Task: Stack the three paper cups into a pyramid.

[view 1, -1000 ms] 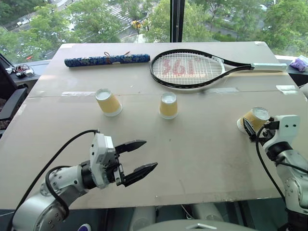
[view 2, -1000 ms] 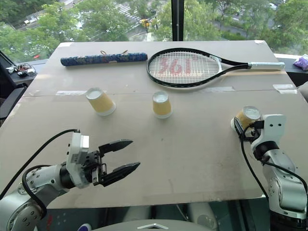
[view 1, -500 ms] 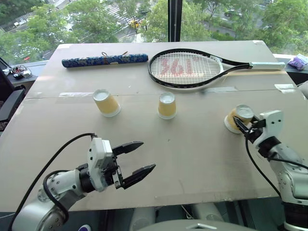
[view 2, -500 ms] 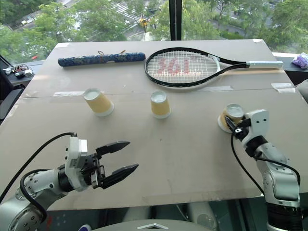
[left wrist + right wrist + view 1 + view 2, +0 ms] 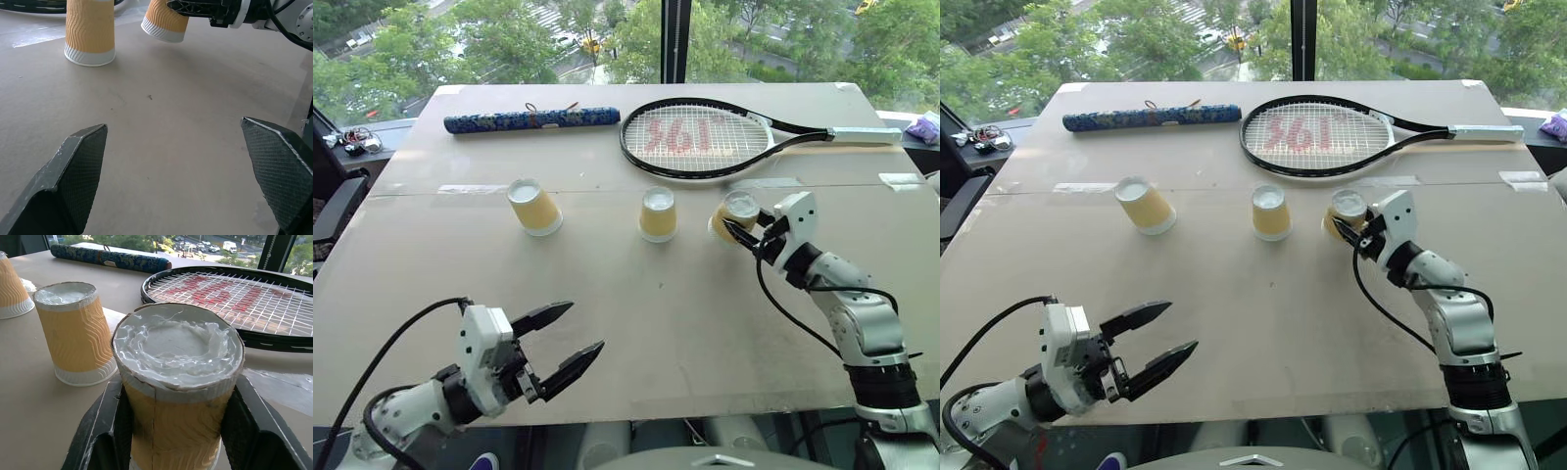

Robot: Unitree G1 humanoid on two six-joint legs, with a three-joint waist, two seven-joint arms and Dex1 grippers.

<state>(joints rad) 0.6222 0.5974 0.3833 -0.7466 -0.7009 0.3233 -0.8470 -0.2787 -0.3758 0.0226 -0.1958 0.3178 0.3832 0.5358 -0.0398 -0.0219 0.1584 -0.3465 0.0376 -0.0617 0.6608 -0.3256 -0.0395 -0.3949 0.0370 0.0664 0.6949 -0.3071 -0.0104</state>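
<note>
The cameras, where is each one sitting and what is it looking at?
Left eye and right eye views: on the head, looking forward and down over the table; both arms show, the right gripper shut on a paper cup.
Left wrist view: on the left arm, looking along the left gripper, jaws open, across the table.
Right wrist view: on the right arm, looking at the held cup and the racket.
Shared: both wrist views show the middle cup.

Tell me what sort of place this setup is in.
Probably an upper-floor room set up for robot trials. A large window behind the broad beige table looks down on treetops and a street with cars. On the table lie a black tennis racket and a blue patterned roll.
</note>
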